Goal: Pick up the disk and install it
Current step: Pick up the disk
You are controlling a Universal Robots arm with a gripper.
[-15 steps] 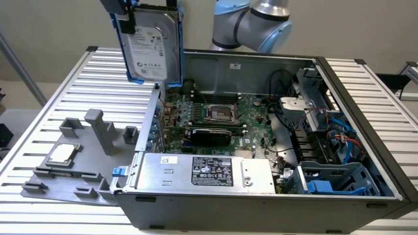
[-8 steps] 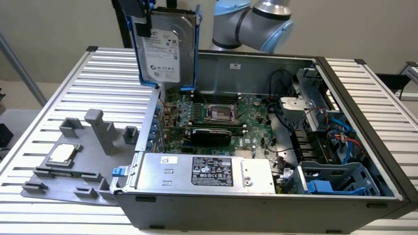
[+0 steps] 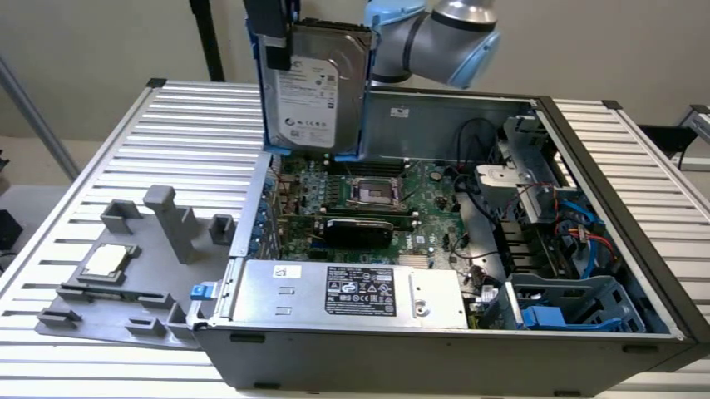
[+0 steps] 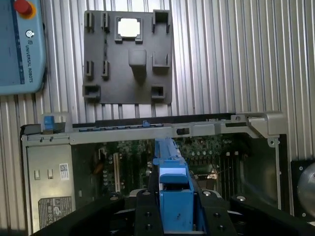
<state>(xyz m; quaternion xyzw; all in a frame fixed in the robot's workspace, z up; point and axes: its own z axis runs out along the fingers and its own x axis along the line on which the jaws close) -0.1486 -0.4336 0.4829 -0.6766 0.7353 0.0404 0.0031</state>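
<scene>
Metal, plastic and a paper label.
Clamped between the matt black fingers (image 4: 146, 211) of the gripper (image 4: 175, 201) is the disk (image 3: 314, 83): dull silver-grey metal with a white paper-like label, edged in smooth blue plastic. Below the fingers, the computer case (image 3: 444, 362) is matt grey sheet metal and its power supply (image 3: 344, 295) is bare, lightly sheened metal. Further out from the fingers, the table (image 3: 199, 125) is ribbed pale metal, carrying a matt grey plastic tray (image 3: 155, 266) with a shiny metal chip (image 3: 106, 261).
</scene>
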